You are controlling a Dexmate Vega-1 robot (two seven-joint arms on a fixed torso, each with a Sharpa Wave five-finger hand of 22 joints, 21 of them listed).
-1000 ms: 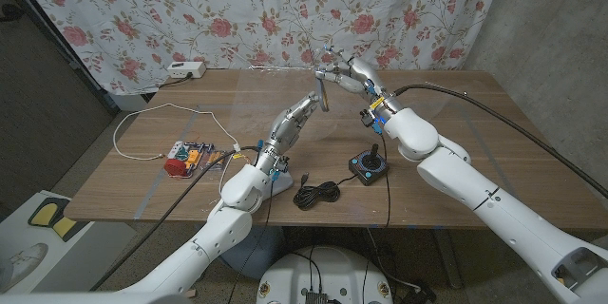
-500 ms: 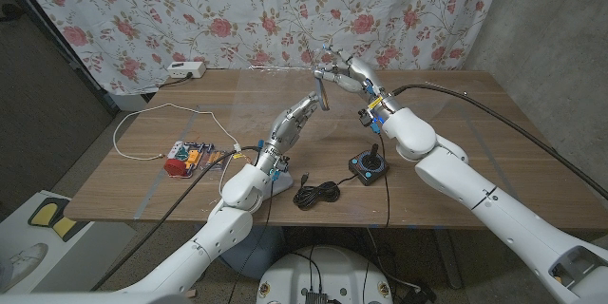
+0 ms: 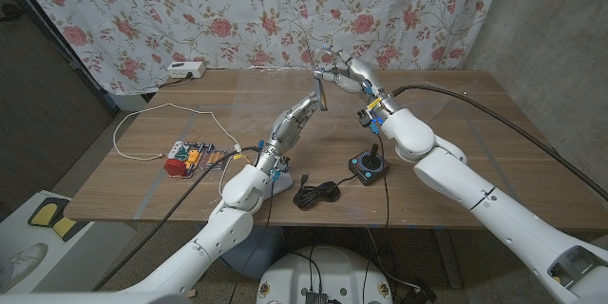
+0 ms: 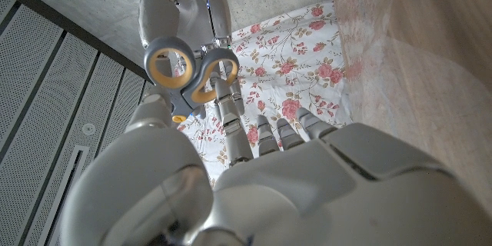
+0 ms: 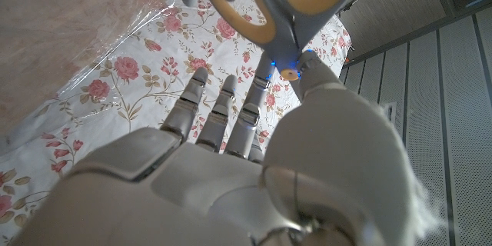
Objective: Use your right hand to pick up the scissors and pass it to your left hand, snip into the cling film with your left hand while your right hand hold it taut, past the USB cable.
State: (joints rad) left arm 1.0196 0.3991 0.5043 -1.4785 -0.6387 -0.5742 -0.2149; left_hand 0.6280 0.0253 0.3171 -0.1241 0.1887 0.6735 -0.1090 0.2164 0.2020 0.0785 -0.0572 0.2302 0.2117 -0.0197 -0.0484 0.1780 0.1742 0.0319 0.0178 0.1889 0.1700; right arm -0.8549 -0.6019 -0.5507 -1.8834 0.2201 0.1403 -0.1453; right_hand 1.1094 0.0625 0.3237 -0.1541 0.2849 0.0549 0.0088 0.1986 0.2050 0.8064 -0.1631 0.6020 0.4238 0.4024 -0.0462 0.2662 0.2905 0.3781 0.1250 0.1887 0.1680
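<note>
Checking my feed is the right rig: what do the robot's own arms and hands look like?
Both arms are glossy white with rounded shell segments. The left hand and right hand are silver-grey metal with segmented fingers. A black cable loops from the right forearm across the table, and small blue and yellow fittings sit at both wrists. No markings are legible.

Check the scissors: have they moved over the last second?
No. The scissors sit at the same spot against the floral curtain, held up by the right hand.

dim even light, blurry wrist foregrounds
</note>
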